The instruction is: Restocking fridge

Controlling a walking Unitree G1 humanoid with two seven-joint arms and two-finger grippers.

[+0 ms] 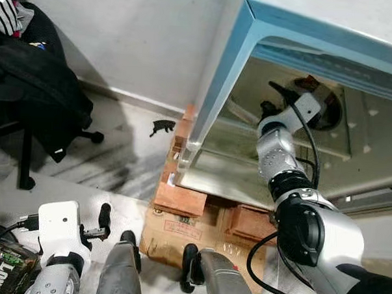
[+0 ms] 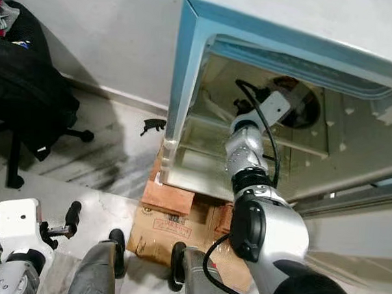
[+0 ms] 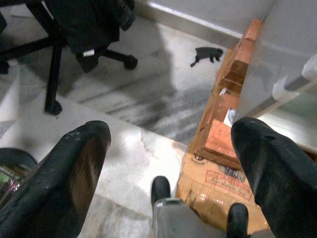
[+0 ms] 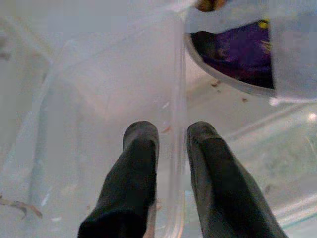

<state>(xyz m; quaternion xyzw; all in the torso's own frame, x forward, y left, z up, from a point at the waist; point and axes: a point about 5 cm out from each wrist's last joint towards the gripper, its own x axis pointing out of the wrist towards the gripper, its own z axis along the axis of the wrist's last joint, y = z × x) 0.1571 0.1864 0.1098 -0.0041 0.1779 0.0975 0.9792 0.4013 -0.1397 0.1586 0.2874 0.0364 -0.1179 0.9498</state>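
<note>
Fridge (image 1: 225,76) with pale blue casing, seen from above in the left eye view, door open; right arm reaches inside, its gripper (image 1: 278,92) deep in the compartment beside a round dark dish (image 1: 328,110). Fridge base rests on bricks (image 1: 177,198) and flattened cardboard (image 1: 179,240). Black office chair (image 1: 35,94) draped with dark clothing stands well apart to the left; a small dark scrap (image 1: 162,126) lies on the floor near the wall. Left gripper (image 1: 105,224) hangs low over the floor.

Right eye view: same arrangement; clear shelf (image 2: 202,160) crosses the lower fridge interior beneath the right arm.

Left wrist view: fingers (image 3: 74,173) spread wide, nothing between them; bricks and cardboard lie ahead beside the fridge corner.

Right wrist view: fingers (image 4: 133,163) drawn close, pinching the thin edge of a clear plastic drawer (image 4: 74,99); the dish, holding something purple, sits just beyond.
</note>
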